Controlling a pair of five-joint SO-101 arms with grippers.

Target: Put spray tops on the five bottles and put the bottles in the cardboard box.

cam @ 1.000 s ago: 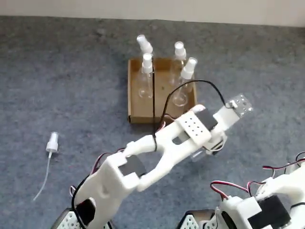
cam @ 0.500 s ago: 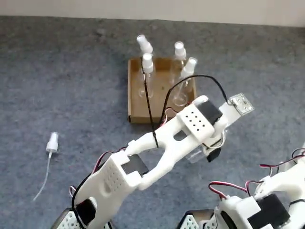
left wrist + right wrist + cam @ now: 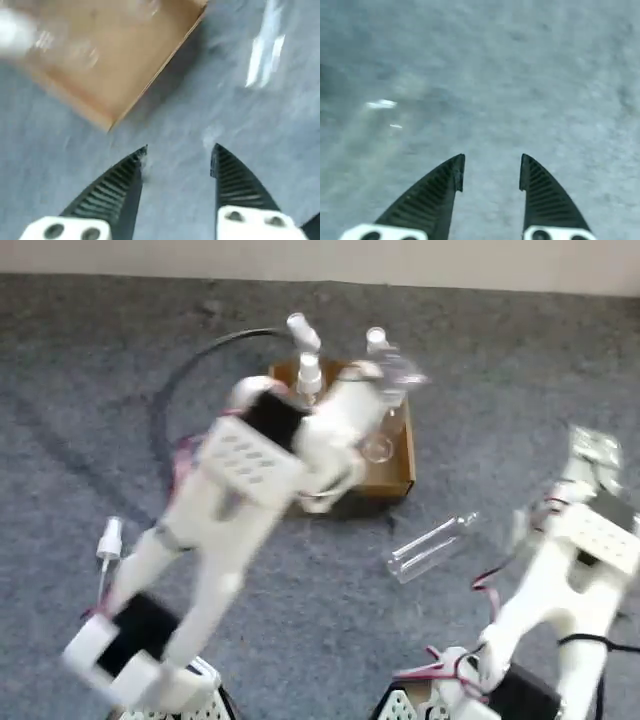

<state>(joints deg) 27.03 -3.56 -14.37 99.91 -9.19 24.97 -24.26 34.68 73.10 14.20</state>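
The cardboard box (image 3: 396,462) sits toward 12 o'clock on the grey worktop (image 3: 120,400). Capped bottles (image 3: 309,371) stand upright inside it. The left arm (image 3: 245,465) stretches up from 7 o'clock across the front of the box and covers part of them, so we cannot count them all.

One bare bottle (image 3: 432,548), with no top on it, lies on its side on the worktop at about 4 o'clock from the box, apart from it. A loose spray top (image 3: 109,539) with its thin dip tube lies at about 8 o'clock from the box, well apart from it.

In the left wrist view, the left gripper (image 3: 177,155) has its fingers spread apart with nothing between them. It hangs over the worktop, just off a corner of the box (image 3: 115,60).

The right arm (image 3: 580,560) stands at about 4 o'clock on the worktop, and the bare bottle lies between it and the box. The right gripper (image 3: 490,172) is also spread apart and empty, above plain grey worktop.
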